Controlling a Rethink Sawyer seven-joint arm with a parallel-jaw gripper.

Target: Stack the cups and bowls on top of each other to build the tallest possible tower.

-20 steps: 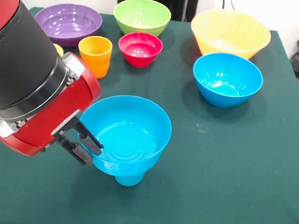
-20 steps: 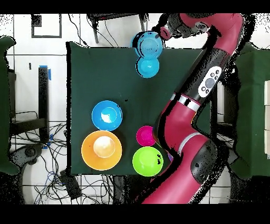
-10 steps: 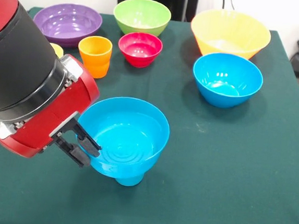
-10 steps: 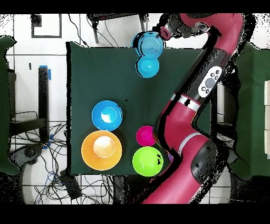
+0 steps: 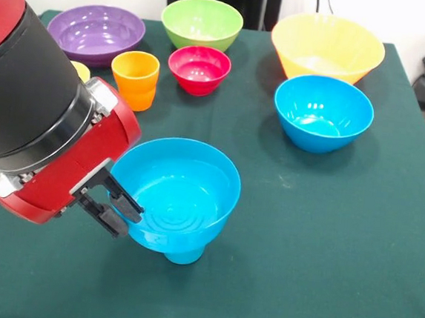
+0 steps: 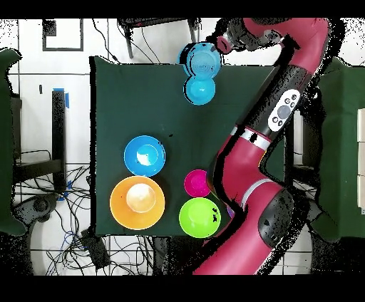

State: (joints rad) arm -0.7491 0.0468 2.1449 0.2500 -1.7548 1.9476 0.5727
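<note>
A blue bowl [image 5: 174, 194] is held in the air, slightly tilted, above an upright blue cup [image 5: 184, 256] near the front of the green table [image 5: 325, 236], and its left rim is pinched between the closed jaws of the gripper [image 5: 116, 208]. The glossy plastic is judged light, stiff and slippery, so the thin rim is probably the best place to be gripped. The narrow cup base could easily be tipped. The other bowls [image 5: 322, 112] are left well apart.
</note>
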